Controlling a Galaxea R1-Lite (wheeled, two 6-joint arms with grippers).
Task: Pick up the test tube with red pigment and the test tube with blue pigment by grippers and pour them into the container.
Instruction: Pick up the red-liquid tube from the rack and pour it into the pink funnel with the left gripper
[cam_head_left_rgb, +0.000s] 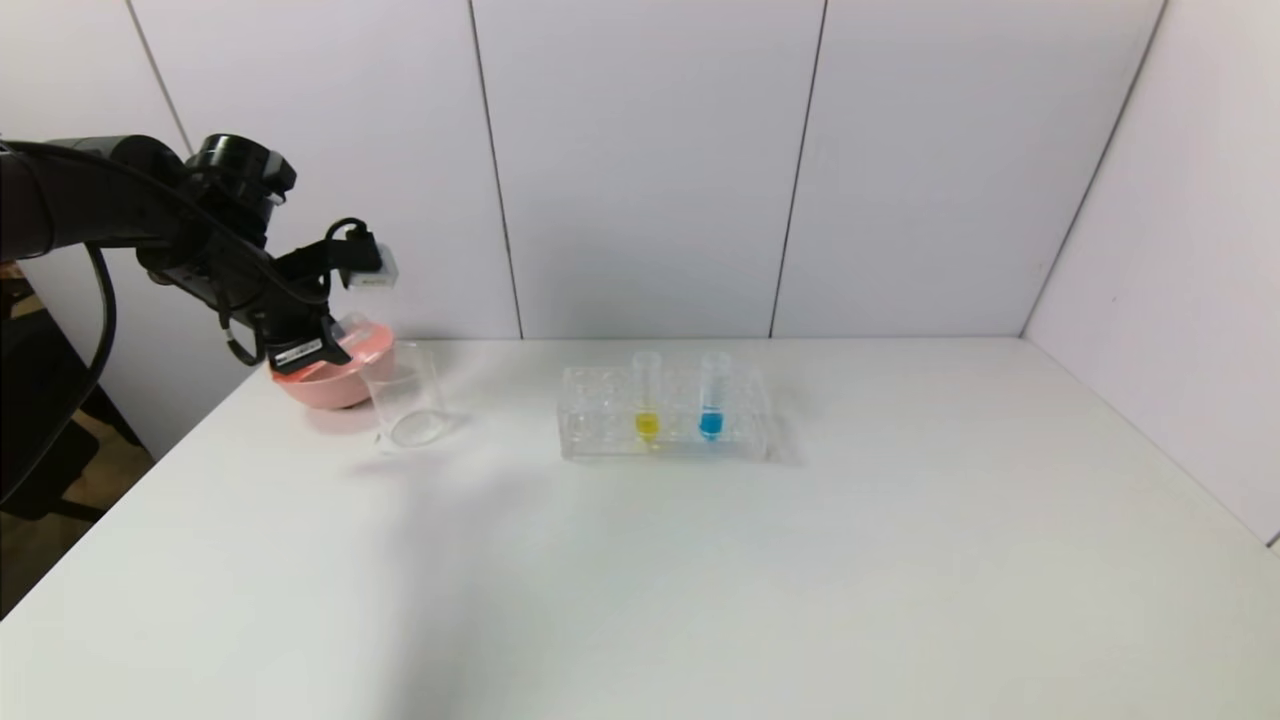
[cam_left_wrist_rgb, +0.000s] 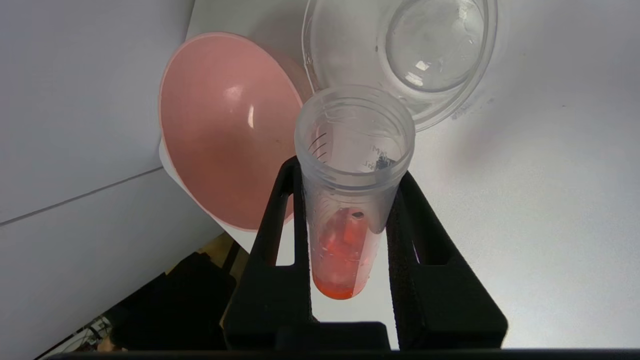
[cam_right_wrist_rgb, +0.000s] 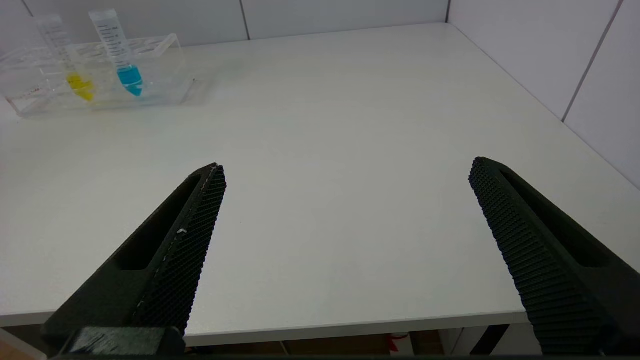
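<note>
My left gripper (cam_left_wrist_rgb: 350, 172) is shut on the test tube with red pigment (cam_left_wrist_rgb: 345, 250), one black finger on each side below its rim. Red-orange liquid sits in the rounded tip and streaks the wall. The tube's open mouth points toward the clear glass container (cam_left_wrist_rgb: 350, 60), which looks empty. In the head view the left gripper (cam_head_left_rgb: 335, 340) hangs at the far left, above the pink bowl beside the container (cam_head_left_rgb: 405, 400). The test tube with blue pigment (cam_head_left_rgb: 712, 400) stands upright in the rack; it also shows in the right wrist view (cam_right_wrist_rgb: 122, 55). My right gripper (cam_right_wrist_rgb: 348, 170) is open and empty over the table's front edge.
A pink bowl (cam_head_left_rgb: 335, 385) stands just left of the container, near the back left corner; it also shows in the left wrist view (cam_left_wrist_rgb: 225, 130). The clear rack (cam_head_left_rgb: 600, 420) at mid-table also holds a yellow-liquid tube (cam_head_left_rgb: 647, 400). White wall panels stand behind and to the right.
</note>
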